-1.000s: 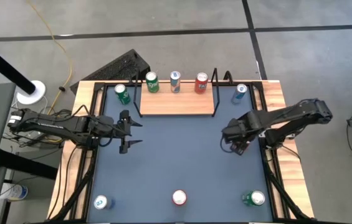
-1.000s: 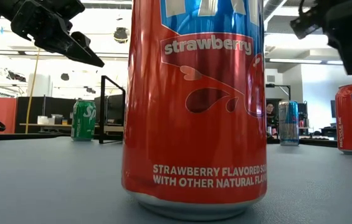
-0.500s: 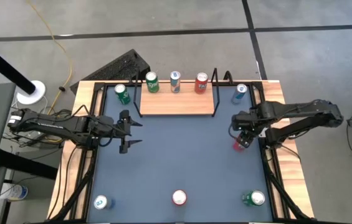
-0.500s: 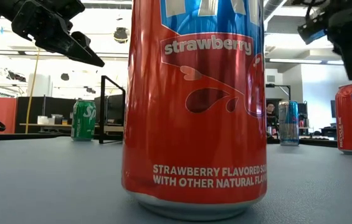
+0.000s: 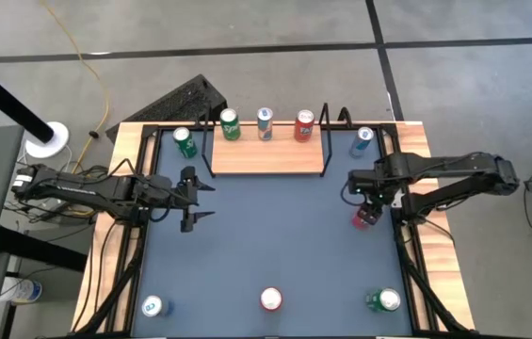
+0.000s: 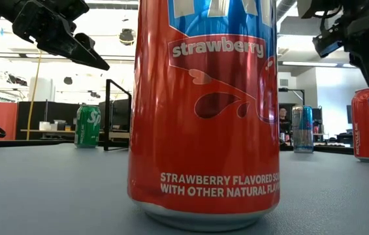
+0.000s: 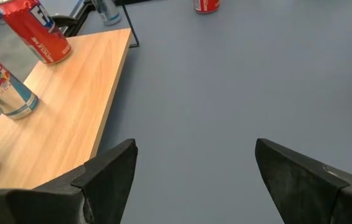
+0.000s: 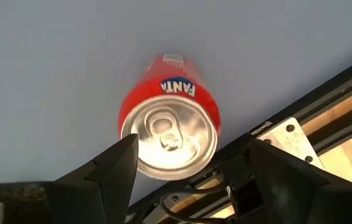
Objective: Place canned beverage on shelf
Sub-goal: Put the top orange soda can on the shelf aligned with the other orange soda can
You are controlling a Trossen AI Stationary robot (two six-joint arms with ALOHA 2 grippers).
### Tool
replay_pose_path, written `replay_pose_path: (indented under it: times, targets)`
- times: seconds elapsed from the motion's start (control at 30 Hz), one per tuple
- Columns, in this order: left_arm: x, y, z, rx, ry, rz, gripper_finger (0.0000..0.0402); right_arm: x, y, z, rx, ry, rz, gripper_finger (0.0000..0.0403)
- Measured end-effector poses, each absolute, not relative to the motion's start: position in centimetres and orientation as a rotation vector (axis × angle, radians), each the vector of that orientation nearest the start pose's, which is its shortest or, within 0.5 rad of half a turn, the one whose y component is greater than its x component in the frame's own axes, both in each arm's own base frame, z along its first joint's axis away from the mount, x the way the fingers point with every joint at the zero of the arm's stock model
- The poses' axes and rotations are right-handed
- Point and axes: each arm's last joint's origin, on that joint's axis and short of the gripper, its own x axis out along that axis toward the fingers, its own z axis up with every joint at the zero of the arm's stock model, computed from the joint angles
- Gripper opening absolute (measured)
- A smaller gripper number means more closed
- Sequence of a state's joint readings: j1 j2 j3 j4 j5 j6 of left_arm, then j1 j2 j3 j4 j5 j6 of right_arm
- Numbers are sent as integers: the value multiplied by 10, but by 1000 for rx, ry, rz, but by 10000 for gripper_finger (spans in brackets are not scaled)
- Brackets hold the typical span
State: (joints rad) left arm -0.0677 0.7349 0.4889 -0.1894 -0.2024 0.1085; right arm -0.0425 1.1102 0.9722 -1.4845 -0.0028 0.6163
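The shelf (image 5: 267,157), a light-wood board with black wire ends, stands at the table's far middle. It carries a green can (image 5: 230,123), a blue-silver can (image 5: 265,122) and a red can (image 5: 304,124). A red Fanta can (image 5: 363,218) stands upright on the table near the right edge. My right gripper (image 5: 370,195) hangs open just above it, a little to its far side. In the right wrist view the can's top (image 8: 168,134) shows between the two spread fingers (image 8: 110,171). My left gripper (image 5: 195,198) is open and empty at the table's left, near the shelf (image 7: 63,106).
Loose cans stand on the table: green (image 5: 185,142) far left, blue (image 5: 362,141) far right, and blue (image 5: 153,306), red strawberry (image 5: 271,299) and green (image 5: 384,300) along the near edge. The red one fills the low view (image 6: 204,111). The table's frame rail (image 8: 300,134) runs beside the Fanta can.
My right gripper has moved toward the table's far edge, uncovering the red Fanta can it hung over. The can stands upright where it was.
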Motion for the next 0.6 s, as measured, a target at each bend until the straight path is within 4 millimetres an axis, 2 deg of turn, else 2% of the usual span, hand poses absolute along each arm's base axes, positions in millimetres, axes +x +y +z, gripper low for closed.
replay_pose_path:
  times: [0.37, 0.6]
  targets:
    - [163, -5, 238, 167, 443, 113, 316, 144, -5, 274, 548, 1514, -499, 294]
    - [163, -5, 238, 168, 447, 114, 316, 148, -1, 275, 554, 1477, -451, 294]
